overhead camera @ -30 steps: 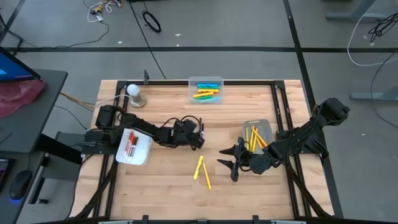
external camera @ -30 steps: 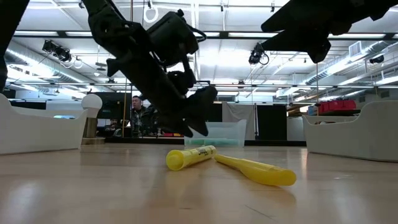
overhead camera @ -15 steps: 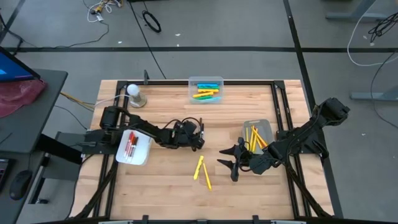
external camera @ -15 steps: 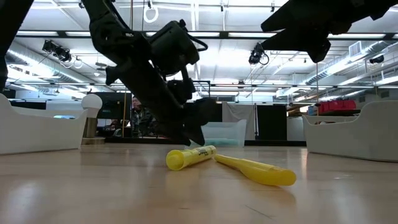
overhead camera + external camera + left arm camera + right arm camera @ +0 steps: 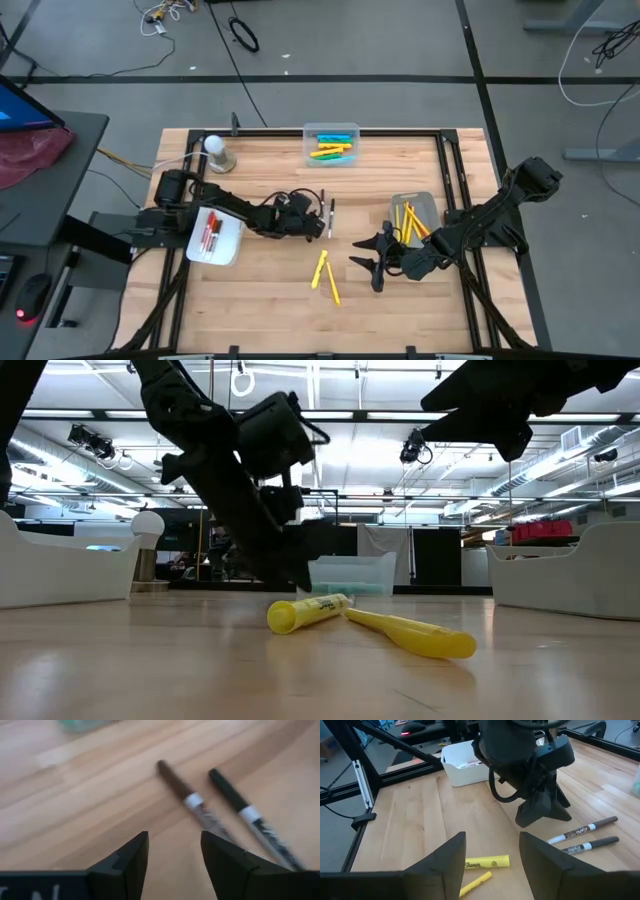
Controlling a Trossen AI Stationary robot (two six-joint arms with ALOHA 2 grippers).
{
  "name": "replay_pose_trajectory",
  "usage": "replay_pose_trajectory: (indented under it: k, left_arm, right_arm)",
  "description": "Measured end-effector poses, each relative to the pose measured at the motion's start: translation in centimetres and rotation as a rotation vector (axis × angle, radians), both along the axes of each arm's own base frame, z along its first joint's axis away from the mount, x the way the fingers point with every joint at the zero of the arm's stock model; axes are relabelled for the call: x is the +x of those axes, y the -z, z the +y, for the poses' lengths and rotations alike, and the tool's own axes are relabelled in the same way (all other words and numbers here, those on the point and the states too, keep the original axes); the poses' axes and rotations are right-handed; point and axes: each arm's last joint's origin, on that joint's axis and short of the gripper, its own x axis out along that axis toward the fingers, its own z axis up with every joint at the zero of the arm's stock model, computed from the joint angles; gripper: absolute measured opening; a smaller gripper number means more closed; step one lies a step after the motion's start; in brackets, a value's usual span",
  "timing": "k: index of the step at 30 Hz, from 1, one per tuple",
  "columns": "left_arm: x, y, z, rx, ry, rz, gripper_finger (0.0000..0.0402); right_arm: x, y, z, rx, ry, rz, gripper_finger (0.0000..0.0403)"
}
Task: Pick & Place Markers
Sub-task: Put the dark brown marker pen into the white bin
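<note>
The left gripper (image 5: 318, 224) was held low over the bench (image 5: 260, 290), fingers apart and empty, just beside two thin markers (image 5: 200, 807) lying side by side. The step was judged to be the approach; next the fingers would need lowering astride one marker before closing. The right gripper (image 5: 372, 262) waited with fingers apart near two yellow markers (image 5: 324, 275). The white bin (image 5: 465, 767) showed in the right wrist view, not the left wrist view

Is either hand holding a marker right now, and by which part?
Nothing is held. The left hand is open just short of the brown-capped and black-capped markers on the table; the right hand is open and empty.
</note>
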Motion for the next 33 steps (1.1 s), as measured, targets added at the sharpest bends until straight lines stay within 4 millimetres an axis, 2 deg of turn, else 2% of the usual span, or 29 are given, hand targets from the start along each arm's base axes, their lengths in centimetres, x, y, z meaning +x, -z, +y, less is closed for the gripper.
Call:
replay_pose_trajectory:
  k: [8, 15, 19, 23, 29, 33]
  left_arm:
    - [1.2, 0.2, 0.3, -0.044, 0.013, -0.117, 0.0188]
    - [1.6, 2.0, 1.3, -0.04, -0.018, -0.127, 0.0188]
    - [1.6, 2.2, 1.3, -0.028, -0.002, -0.096, 0.0181]
    - [1.4, 2.1, 1.3, -0.003, 0.035, -0.045, 0.0142]
    - [1.1, 2.2, 1.3, 0.019, 0.098, 0.049, 0.0036]
    - [0.5, 0.9, 0.4, 0.038, 0.169, 0.096, 0.0035]
  right_arm:
    - [0.0, 0.0, 0.0, -0.001, 0.0, -0.002, 0.0188]
    - [0.0, 0.0, 0.0, 0.0, 0.0, -0.002, 0.0188]
    - [0.0, 0.0, 0.0, -0.001, 0.0, -0.001, 0.0188]
    - [0.0, 0.0, 0.0, -0.002, 0.0, -0.001, 0.0188]
    - [0.0, 0.0, 0.0, -0.004, 0.0, 0.002, 0.0188]
    - [0.0, 0.0, 0.0, -0.003, 0.001, 0.004, 0.0188]
